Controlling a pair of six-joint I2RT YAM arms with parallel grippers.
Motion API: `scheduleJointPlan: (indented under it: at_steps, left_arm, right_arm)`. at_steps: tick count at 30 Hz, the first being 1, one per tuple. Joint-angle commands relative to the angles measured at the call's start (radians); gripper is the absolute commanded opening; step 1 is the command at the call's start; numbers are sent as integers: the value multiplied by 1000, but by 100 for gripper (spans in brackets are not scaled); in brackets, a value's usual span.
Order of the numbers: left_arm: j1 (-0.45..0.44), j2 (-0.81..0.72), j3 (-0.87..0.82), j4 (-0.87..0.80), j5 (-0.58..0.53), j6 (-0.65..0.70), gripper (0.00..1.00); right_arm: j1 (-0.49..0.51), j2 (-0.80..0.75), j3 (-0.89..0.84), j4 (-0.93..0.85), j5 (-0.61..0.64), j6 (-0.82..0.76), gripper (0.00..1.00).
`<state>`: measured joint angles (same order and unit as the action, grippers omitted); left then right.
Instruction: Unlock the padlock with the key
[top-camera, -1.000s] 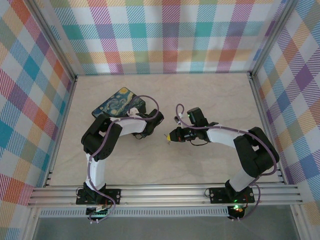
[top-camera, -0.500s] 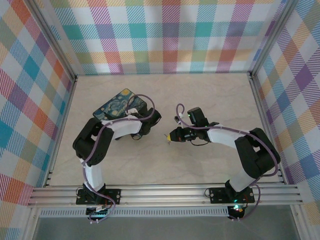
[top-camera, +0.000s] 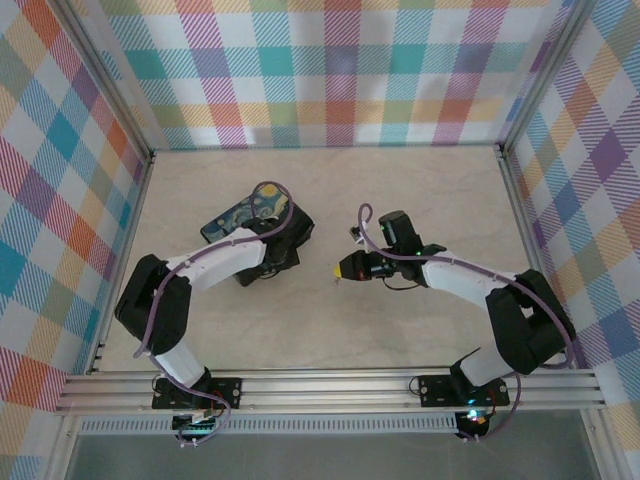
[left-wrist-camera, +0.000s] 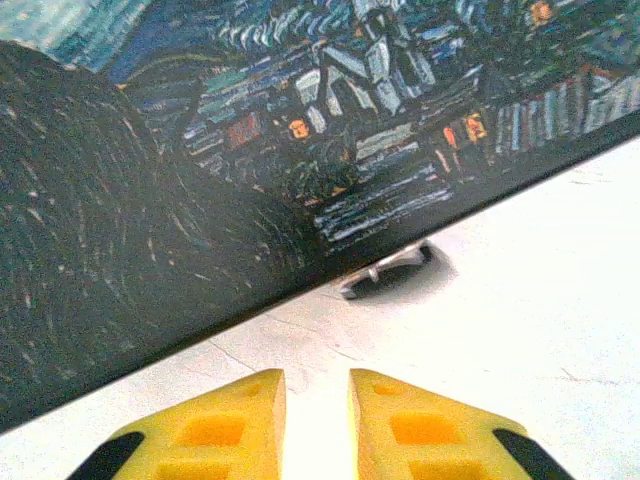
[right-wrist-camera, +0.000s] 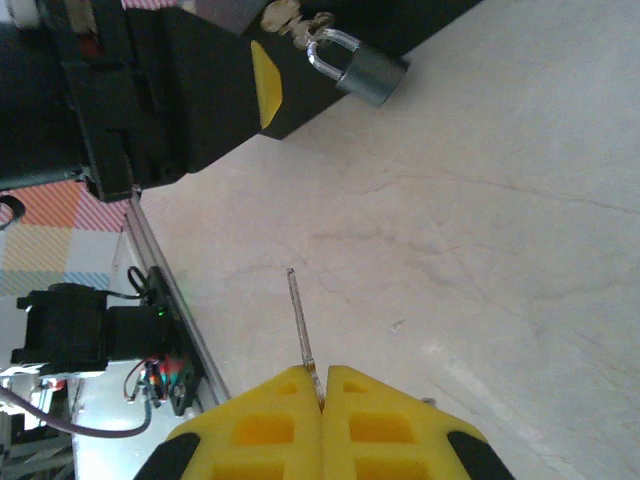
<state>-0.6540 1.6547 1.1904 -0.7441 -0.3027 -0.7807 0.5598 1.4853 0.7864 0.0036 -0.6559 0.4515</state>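
Note:
The padlock (right-wrist-camera: 365, 72), small and grey with a silver shackle, hangs on the clasp of the dark box (right-wrist-camera: 200, 90) at the top of the right wrist view. My right gripper (right-wrist-camera: 322, 370) is shut on the key (right-wrist-camera: 300, 315), whose thin blade juts out above the table, well short of the padlock. From above, that gripper (top-camera: 345, 269) points left toward the night-sky box (top-camera: 240, 212). My left gripper (left-wrist-camera: 317, 375) is open by a narrow gap with nothing in it, just in front of the box (left-wrist-camera: 250, 150). The padlock (left-wrist-camera: 390, 273) peeks out at the box's lower edge.
The left arm's wrist (top-camera: 280, 240) lies over the box's right end. Plaid walls (top-camera: 340, 70) and aluminium rails (top-camera: 330, 390) ring the pale table (top-camera: 420, 190). Bare table lies between the two grippers.
The left arm's elbow has swung out to the left and its wrist has slid onto the box's right end. Its jaws have narrowed. The right gripper has barely moved.

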Motion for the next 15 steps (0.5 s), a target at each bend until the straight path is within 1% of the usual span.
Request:
scheduleJointPlan:
  at_steps: [1,3,5,8,9,10,12,13,14,15]
  left_arm:
    - [-6,-68,51,-67,113,52,5]
    - [-4,-80,65,-90,124,65,5]
    - [-4,-86,78,-121,100,77,6]
    - [-3,-88,50,-101,78,68,15]
    - [-4,-88,34,-82,74,52,19]
    - [-4,-83,13,-60,66,21,26]
    - [-7,-69,-14,-13,60,-31,37]
    - [-12,-59,-25,4,41,-69,45]
    - [-18,-50,-33,24,24,-99,51]
    - [-23,-41,-39,42,1,-122,54]
  right_arm:
    - [55,-22,1,39,-34,39,0]
    - [90,-21,7,49,-20,50,0]
    - [104,-26,0,61,0,67,0]
    - [103,-44,-25,64,41,72,0]
    - [101,-47,-26,56,52,66,0]
    - [98,-49,-28,45,60,58,0]
    - [84,-54,-30,26,68,51,0]
    - [74,-59,-31,15,70,47,0]
    - [64,-64,-33,4,70,42,0]
    - [53,-69,-34,-3,70,37,0]
